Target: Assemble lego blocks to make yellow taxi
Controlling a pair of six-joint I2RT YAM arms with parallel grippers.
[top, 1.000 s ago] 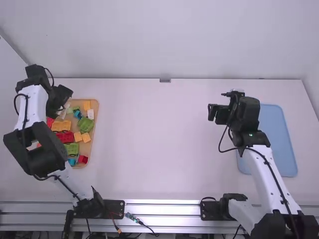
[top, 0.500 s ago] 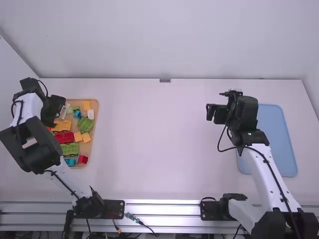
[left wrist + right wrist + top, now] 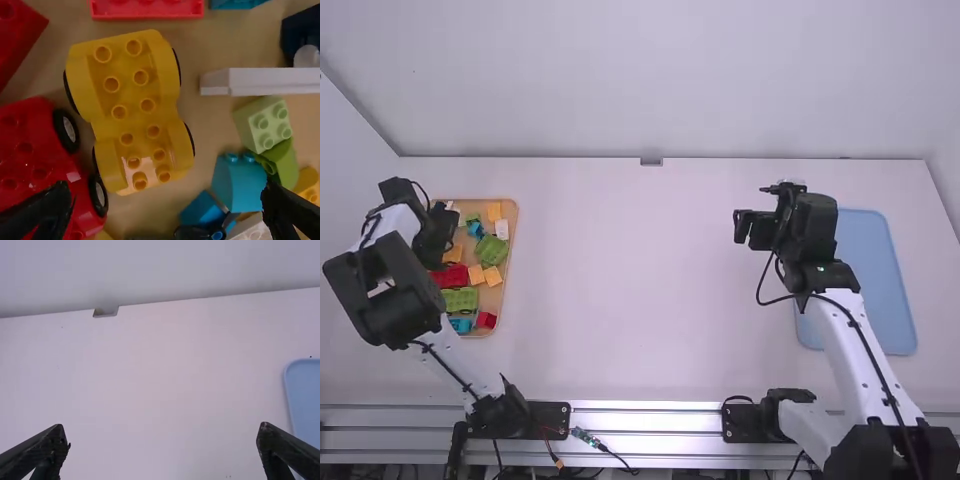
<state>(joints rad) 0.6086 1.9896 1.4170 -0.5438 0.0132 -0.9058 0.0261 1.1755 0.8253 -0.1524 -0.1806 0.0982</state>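
Over the far-left part of the wooden tray (image 3: 510, 225) hangs my left gripper (image 3: 448, 258). In the left wrist view my left gripper (image 3: 167, 205) is open above a yellow car base (image 3: 127, 112) with black wheels, which lies in the tray between the finger tips' lines, untouched. Beside it is a red wheeled base (image 3: 35, 165). Yellow-orange blocks (image 3: 492, 276) lie at the tray's right side. My right gripper (image 3: 744, 226) is raised over the right half of the table; in the right wrist view my right gripper (image 3: 162, 437) stands open and holds nothing.
Near the yellow base lie a white piece (image 3: 270, 81), a light green brick (image 3: 264, 124) and a blue brick (image 3: 240, 182). Green wheeled bases (image 3: 492, 249) share the tray. A blue tray (image 3: 880, 270) lies at the right, partly behind the right arm.
My left gripper has moved toward the camera and lower over the tray, after shifting left a little. The right arm has barely shifted.
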